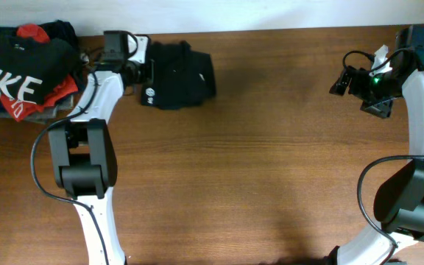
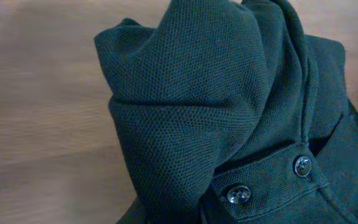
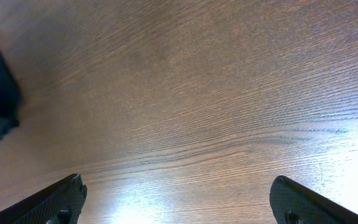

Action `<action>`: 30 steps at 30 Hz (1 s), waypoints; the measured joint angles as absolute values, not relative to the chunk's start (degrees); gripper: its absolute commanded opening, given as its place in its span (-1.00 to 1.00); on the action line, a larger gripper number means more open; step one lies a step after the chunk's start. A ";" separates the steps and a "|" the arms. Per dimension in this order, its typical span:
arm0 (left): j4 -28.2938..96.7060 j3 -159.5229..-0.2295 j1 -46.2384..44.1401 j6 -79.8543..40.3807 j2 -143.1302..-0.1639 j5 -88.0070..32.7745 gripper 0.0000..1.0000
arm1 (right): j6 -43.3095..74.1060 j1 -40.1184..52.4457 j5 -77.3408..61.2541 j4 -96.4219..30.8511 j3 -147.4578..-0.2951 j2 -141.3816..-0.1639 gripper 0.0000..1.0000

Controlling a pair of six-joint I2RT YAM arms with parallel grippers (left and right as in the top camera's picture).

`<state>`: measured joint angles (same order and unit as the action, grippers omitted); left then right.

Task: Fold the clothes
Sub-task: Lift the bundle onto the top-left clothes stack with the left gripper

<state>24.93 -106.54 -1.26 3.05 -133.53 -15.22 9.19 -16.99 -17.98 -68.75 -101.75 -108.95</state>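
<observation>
Far left, back edge: heap of garments, topped by a black shirt with large white NIKE letters (image 1: 9, 82), with red cloth (image 1: 32, 32) showing.

Next right: left gripper (image 1: 140, 71), set against the left edge of the bundle. Its fingers were pinching the cloth.

Beside it: bunched black shirt of fine knit fabric (image 1: 184, 73), held crumpled in the left gripper near the back edge of the brown wooden table (image 1: 256, 154). It had a small round white logo (image 1: 150, 93) and two dark buttons (image 2: 302, 165) on a stitched band.

Far right: right gripper (image 3: 178, 182), jaws spread wide over bare wood, well apart from the shirt.
</observation>
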 measured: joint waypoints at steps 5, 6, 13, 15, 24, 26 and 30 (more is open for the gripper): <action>25.02 -109.69 1.34 3.64 -133.91 -12.71 -0.99 | 9.21 -16.99 -17.98 -68.75 -101.75 -108.95 0.98; 24.93 -110.87 2.11 3.70 -133.97 -12.14 -0.99 | 9.21 -16.99 -17.98 -68.77 -101.75 -108.95 0.98; 26.11 -116.31 5.23 4.95 -134.06 -10.17 -0.99 | 9.19 -16.99 -17.98 -68.75 -101.75 -108.95 0.98; 26.35 -117.60 5.96 4.99 -134.06 -9.72 -0.99 | 9.21 -16.99 -17.98 -68.73 -101.75 -108.95 0.98; 27.92 -120.53 9.15 5.15 -134.06 -8.19 -0.99 | 9.21 -16.99 -17.98 -68.71 -101.75 -108.95 0.98; 28.32 -120.99 10.24 5.17 -134.06 -7.66 -0.99 | 9.21 -16.99 -17.98 -68.71 -101.75 -108.95 0.97; 29.32 -122.08 12.45 5.17 -134.06 -6.98 -0.99 | 9.21 -16.99 -17.98 -68.69 -101.75 -108.95 0.98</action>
<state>29.32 -122.08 12.45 5.17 -134.06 -6.98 9.21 -16.99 -17.98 -68.69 -101.75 -108.95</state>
